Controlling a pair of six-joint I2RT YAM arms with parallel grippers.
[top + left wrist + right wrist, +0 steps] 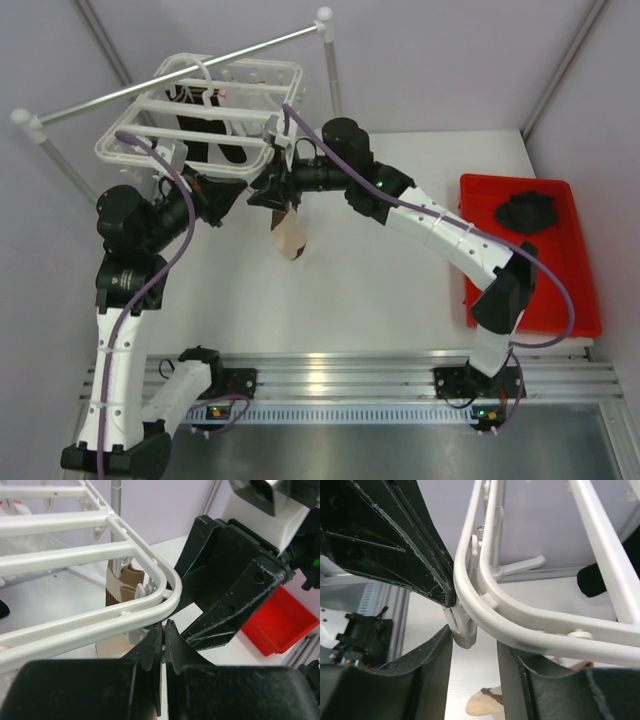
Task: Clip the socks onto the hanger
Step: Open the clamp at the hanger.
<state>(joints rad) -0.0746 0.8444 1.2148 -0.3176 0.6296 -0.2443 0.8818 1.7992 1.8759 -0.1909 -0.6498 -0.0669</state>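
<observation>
Roughly at the back left of the table (380,290), the hanger (75,555) hangs with both arms reaching to its near corner. A red tray (580,300) sits well apart at the right, holding a dark bundle (527,210). The right gripper (472,665) has its fingers apart, with a small white clip (462,630) of the hanger between them. The left gripper (163,650) sits just under the same corner, fingers pressed together; whether they pinch anything cannot be told. The cream sock (290,235) dangles below that corner, seemingly from a clip. The black sock (205,130) hangs under the frame's middle.
</observation>
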